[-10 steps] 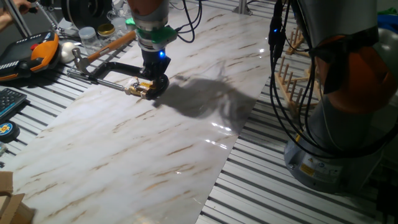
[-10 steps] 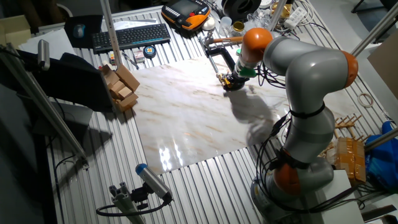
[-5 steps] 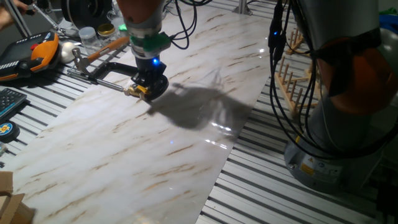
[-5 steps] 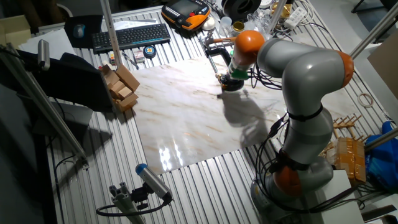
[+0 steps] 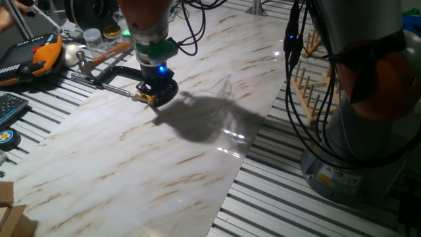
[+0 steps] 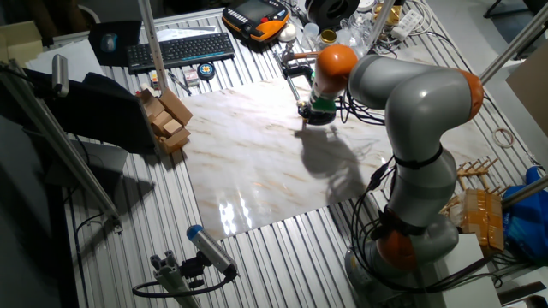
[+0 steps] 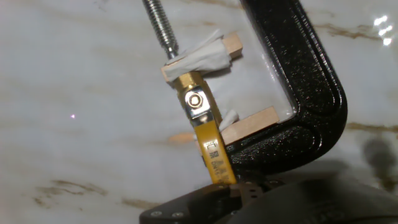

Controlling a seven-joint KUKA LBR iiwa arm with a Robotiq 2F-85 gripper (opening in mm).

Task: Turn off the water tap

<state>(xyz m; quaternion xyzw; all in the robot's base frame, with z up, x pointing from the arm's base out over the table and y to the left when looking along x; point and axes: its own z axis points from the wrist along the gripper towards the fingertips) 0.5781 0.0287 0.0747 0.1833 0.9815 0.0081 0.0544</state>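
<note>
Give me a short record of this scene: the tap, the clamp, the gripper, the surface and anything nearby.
tap: small brass valve with a yellow lever, held in the clamp
clamp: black C-clamp lying flat, its screw pressing two wood blocks against the tap
gripper: gripper low over the tap, with the lever's end at its front
jaws: shut
surface: marble board
nearby: hammer beyond the clamp

The water tap point(image 7: 208, 143) sits inside the clamp point(image 7: 305, 93), on the table point(image 5: 164, 171)
</note>
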